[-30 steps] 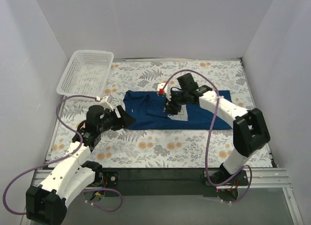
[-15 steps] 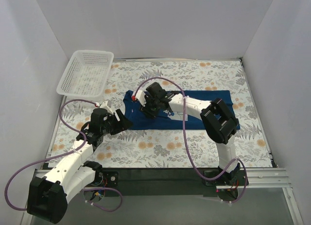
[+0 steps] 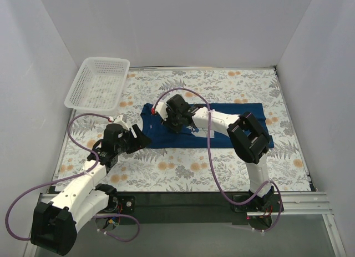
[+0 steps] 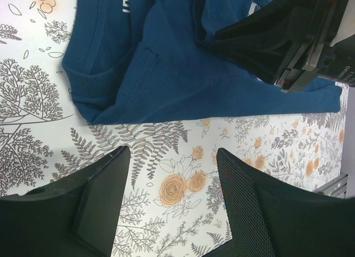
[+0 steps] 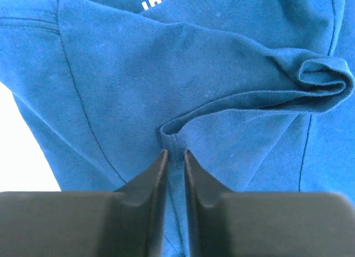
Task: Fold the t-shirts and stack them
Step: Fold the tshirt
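The dark blue t-shirt (image 3: 161, 137) lies partly folded, as a long band, on the floral tablecloth. My right gripper (image 3: 173, 124) reaches down onto its left part. In the right wrist view the right gripper (image 5: 172, 156) is shut on a raised fold of the t-shirt (image 5: 166, 74), with a rolled edge to the upper right. My left gripper (image 3: 141, 139) hovers just off the shirt's near left corner. In the left wrist view the left gripper (image 4: 173, 185) is open over bare cloth, with the t-shirt (image 4: 183, 85) just beyond its fingertips.
A white mesh basket (image 3: 97, 84) leans at the back left corner. White walls close in the table on three sides. The right arm's black wrist (image 4: 277, 40) hangs over the shirt, close to my left gripper. Purple cables loop above both arms.
The right arm swung left across the shirt and its jaws closed on a fold. The left arm sank slightly lower.
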Controlling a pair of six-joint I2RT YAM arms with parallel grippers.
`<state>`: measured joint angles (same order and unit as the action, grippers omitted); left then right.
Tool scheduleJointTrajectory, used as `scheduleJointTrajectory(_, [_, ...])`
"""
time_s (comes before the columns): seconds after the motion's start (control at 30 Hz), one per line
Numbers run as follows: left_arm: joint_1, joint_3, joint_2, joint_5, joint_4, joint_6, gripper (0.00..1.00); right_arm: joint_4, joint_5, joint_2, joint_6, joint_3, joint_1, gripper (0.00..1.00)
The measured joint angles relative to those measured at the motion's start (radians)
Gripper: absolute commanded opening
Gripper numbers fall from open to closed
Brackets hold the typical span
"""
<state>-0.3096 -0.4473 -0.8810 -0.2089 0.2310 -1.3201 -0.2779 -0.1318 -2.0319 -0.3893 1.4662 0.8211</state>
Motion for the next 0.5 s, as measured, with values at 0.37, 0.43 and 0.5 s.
scheduleJointTrajectory(0.37, [0.000,0.010,-0.002,0.000,-0.007,0.000,0.58,0.002,0.016,0.025,0.009,0.000,-0.013,0.01])
scheduleJointTrajectory(0.43, [0.000,0.010,-0.008,0.000,-0.008,0.004,0.58,0.003,0.017,0.051,0.016,0.000,-0.028,0.01])
scheduleJointTrajectory(0.5, [0.000,0.009,-0.018,0.000,-0.008,0.006,0.58,0.008,0.021,0.082,0.023,0.000,-0.057,0.01])
